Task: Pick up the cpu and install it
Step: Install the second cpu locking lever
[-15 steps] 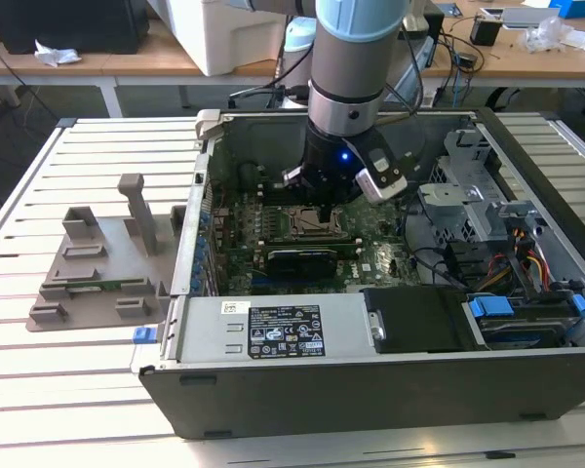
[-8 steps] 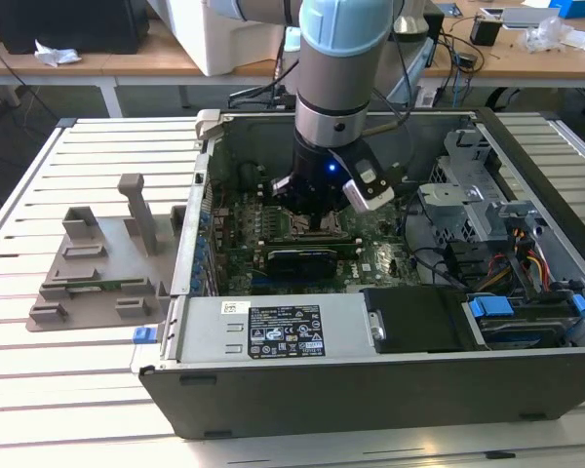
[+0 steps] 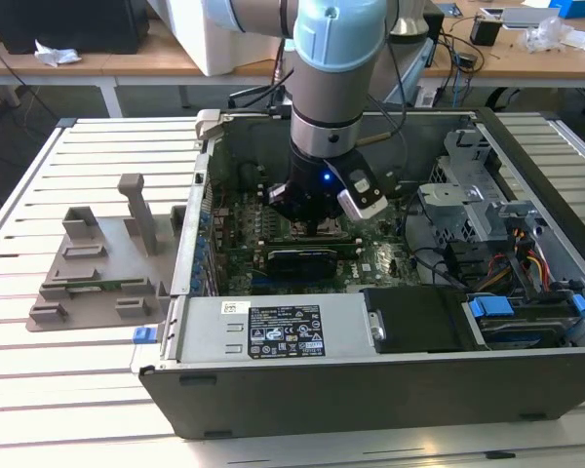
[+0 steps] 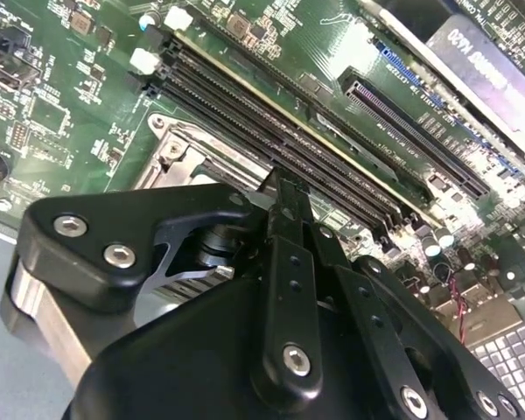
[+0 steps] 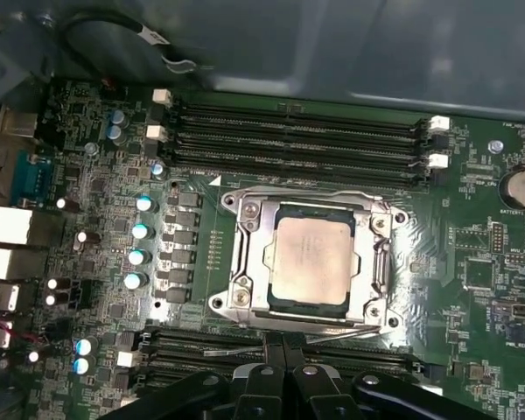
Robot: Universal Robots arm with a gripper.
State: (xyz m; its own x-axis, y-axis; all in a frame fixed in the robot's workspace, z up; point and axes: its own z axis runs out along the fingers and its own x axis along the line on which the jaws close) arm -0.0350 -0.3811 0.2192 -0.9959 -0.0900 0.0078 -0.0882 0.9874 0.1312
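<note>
The cpu (image 5: 311, 259), a silvery-grey square chip, lies flat inside the metal-framed socket (image 5: 243, 262) on the green motherboard (image 5: 96, 175) in the first wrist view. My gripper (image 5: 276, 346) hangs just off one edge of the socket, above a row of memory slots. Its fingers are shut together with nothing between them. In the second wrist view the gripper (image 4: 284, 185) hides most of the socket, and a corner of the frame (image 4: 179, 157) shows beside it. In the exterior view the gripper (image 3: 312, 222) reaches down into the open computer case (image 3: 370, 390).
Memory slots (image 5: 297, 131) run along both sides of the socket, with capacitors (image 5: 140, 232) close by. Inside the case are a power supply (image 3: 273, 330), a black drive (image 3: 419, 317), a metal drive cage (image 3: 468, 195) and cables (image 3: 526, 258). A grey fixture (image 3: 97, 273) stands on the slatted table at the exterior view's left.
</note>
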